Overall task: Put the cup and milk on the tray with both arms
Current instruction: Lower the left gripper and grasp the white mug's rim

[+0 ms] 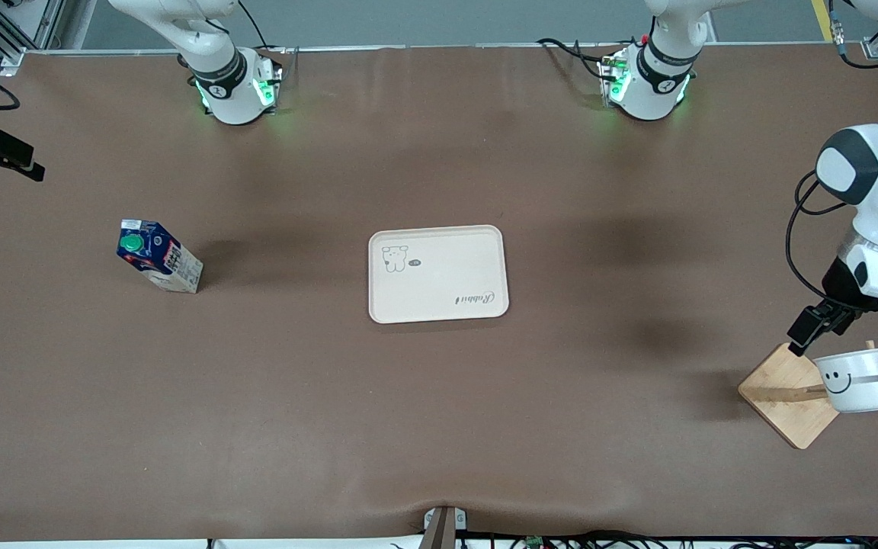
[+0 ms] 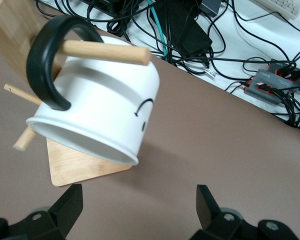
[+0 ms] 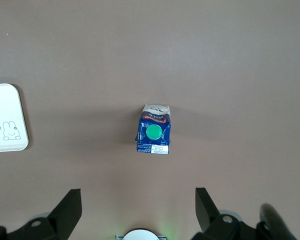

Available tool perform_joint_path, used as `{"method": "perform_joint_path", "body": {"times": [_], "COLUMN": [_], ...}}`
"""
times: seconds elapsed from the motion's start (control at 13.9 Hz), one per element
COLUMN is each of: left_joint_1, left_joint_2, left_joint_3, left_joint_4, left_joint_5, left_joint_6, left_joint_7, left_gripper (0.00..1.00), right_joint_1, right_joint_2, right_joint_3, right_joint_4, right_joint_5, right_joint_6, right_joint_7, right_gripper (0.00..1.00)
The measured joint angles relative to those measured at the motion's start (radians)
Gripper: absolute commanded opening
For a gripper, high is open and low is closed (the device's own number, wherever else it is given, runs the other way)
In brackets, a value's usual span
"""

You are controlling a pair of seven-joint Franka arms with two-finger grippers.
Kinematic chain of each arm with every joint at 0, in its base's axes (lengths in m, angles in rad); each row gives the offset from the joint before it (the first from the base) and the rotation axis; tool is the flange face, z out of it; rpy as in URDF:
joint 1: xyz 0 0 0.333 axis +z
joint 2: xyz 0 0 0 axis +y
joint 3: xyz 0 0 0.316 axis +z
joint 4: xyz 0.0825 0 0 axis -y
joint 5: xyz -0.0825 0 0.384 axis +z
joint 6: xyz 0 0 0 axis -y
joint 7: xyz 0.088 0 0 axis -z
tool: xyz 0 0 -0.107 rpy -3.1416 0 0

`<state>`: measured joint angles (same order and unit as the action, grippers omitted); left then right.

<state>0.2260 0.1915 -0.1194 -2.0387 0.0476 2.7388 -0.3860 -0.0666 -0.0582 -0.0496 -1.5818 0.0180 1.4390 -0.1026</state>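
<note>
The cup (image 1: 858,381) hangs by its black handle on a wooden peg (image 2: 105,50) of a bamboo stand near the left arm's end of the table, tilted with its mouth down; it also shows in the left wrist view (image 2: 100,100). My left gripper (image 2: 138,207) is open and empty just beside the cup, not touching it; it shows in the front view (image 1: 820,328). The milk (image 1: 158,255) stands upright toward the right arm's end. My right gripper (image 3: 138,207) is open and empty high over the milk (image 3: 153,132). The tray (image 1: 439,274) lies bare at the table's middle.
The square bamboo stand base (image 1: 786,396) sits near the table's edge under the cup. Cables (image 2: 215,30) lie off the table past the stand. A corner of the tray (image 3: 2,105) shows in the right wrist view.
</note>
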Motion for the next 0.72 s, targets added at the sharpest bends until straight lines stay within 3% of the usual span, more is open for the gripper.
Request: {"method": "perform_joint_path", "body": {"times": [0.36,0.72], "left_joint_1": [0.006,0.007], "left_joint_2": [0.076,0.121], "left_joint_3": [0.0,-0.001], "left_joint_4": [-0.001,0.044], "left_joint_5": [0.008,0.031], "left_joint_6": [0.146,0.172], "left_joint_7": [0.001,0.004], "left_gripper": [1.0,0.77], "right_joint_1": [-0.001,-0.002], "right_joint_2": [0.0,0.001], "right_joint_3": [0.0,-0.001], "right_joint_4": [0.0,-0.002], "right_joint_5": [0.0,0.0], "right_joint_6": [0.0,0.0], "right_joint_7": [0.0,0.0], "right_gripper": [1.0,1.0]}}
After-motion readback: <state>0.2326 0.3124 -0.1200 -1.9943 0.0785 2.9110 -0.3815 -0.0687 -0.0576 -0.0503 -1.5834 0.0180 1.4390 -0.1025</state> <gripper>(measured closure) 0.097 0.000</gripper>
